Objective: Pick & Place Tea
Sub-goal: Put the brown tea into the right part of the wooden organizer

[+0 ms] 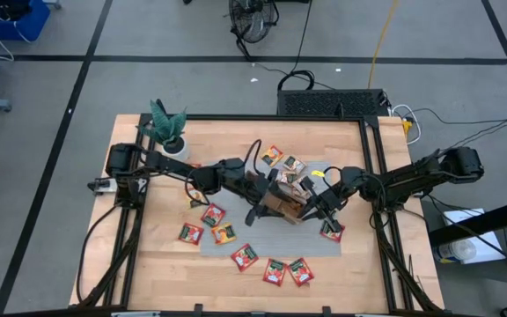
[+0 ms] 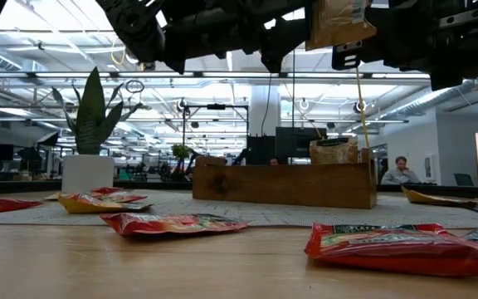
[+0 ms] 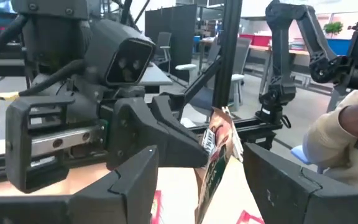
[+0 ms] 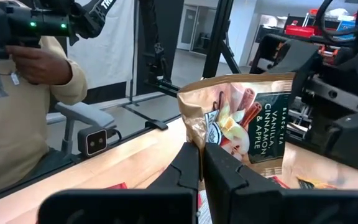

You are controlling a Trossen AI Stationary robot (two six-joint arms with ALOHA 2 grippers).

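A tan tea sachet [image 4: 247,121] printed "Vanilla Cinnamon & Apple" hangs in the air over the wooden tray [image 2: 285,184] at the table's middle. My right gripper [image 4: 202,155] is shut on it. In the left wrist view the sachet [image 3: 219,155] shows edge-on, and my left gripper [image 3: 201,155] stands open with one finger on either side of it, apart from it. Several red tea sachets [image 1: 245,256] lie flat on the grey mat [image 1: 324,248] around the tray. Another sachet [image 2: 333,151] stands upright inside the tray. My right gripper pinches the tan sachet between its two fingers at the lower part of one side edge [image 4: 193,134]. The fingers come in level from the table's right. The sachet stands upright on edge, lifted clear above the tray [image 2: 338,21].
A potted plant [image 1: 170,134] stands at the table's far left. Red sachets [image 2: 173,223] lie toward the near edge and on the tray's left and right [image 1: 331,231]. A person in a pale sleeve [image 4: 36,68] stands beyond the table's edge.
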